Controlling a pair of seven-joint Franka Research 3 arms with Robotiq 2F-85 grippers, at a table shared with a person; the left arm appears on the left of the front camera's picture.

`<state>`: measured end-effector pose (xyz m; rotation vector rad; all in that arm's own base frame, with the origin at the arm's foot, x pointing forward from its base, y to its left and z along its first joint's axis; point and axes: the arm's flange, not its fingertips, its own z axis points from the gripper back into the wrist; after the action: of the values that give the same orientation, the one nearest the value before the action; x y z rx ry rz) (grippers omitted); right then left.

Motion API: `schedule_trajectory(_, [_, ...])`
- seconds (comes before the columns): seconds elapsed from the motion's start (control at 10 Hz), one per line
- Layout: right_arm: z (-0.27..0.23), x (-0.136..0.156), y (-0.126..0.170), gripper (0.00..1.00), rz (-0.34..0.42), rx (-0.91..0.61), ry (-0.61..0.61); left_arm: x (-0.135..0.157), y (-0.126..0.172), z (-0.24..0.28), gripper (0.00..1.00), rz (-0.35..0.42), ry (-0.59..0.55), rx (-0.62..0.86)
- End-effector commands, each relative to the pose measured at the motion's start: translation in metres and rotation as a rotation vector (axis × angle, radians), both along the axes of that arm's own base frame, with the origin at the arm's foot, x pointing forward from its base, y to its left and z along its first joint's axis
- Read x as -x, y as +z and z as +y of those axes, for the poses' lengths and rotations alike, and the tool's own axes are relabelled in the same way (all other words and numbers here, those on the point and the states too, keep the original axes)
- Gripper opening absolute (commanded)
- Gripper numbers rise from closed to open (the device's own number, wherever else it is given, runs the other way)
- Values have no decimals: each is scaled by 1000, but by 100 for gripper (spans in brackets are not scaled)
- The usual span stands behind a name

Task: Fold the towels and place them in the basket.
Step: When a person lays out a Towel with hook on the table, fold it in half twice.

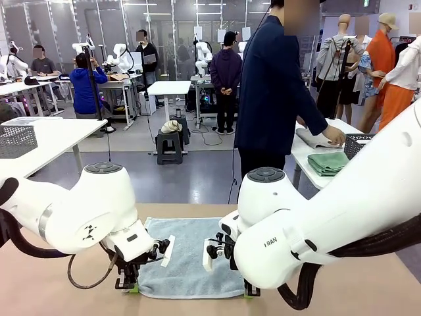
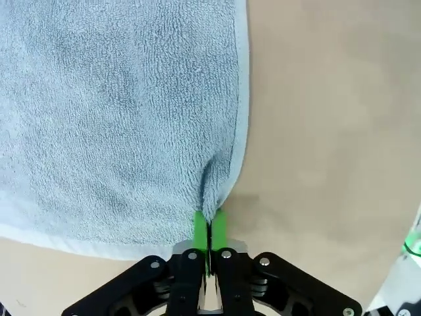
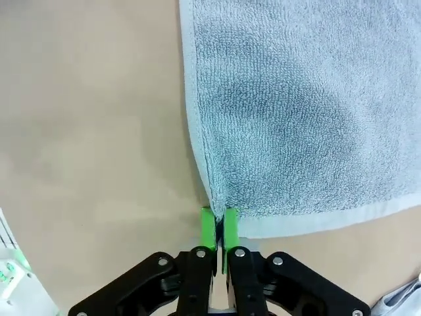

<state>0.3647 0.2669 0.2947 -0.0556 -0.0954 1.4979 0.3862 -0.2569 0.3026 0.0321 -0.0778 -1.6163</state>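
Observation:
A pale blue-grey towel [image 1: 187, 257] lies spread flat on the tan table between my two arms. My left gripper [image 1: 131, 284] is at its near left corner and my right gripper [image 1: 250, 289] at its near right corner. In the left wrist view the green pads [image 2: 200, 227] are shut on the towel's [image 2: 118, 112] puckered edge. In the right wrist view the gripper [image 3: 219, 227] is likewise shut on the towel's [image 3: 296, 112] corner. Another towel [image 1: 314, 138] lies on the white side table at the right under a person's hand, beside the dark mesh basket [image 1: 360, 143].
A folded green cloth [image 1: 329, 162] lies on the side table in front of the basket. The person [image 1: 273, 92] stands behind the far edge of my table. A lighter mesh basket [image 1: 18, 140] sits on a white table at the far left. Bare tan tabletop [image 1: 59, 283] flanks the towel.

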Motion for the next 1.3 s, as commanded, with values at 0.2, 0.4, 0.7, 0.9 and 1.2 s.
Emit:
schedule_trajectory(0.2, [1,1,0,0,-2,3,7,0,0,-1,0,-1,-2,1])
schedule_trajectory(0.4, [1,1,0,0,-2,3,7,0,0,-1,0,-1,-2,1])
schedule_trajectory(0.7, [6,-9,18,5,-46,-17,21,-4,21,-4,3,-3,14,20])
schedule_trajectory(0.9, [14,-19,35,5,-57,-21,30,-7,46,-7,3,9,24,35])
schedule_trajectory(1.2, [20,-22,56,5,-99,-11,31,-9,66,-7,3,-22,45,41])
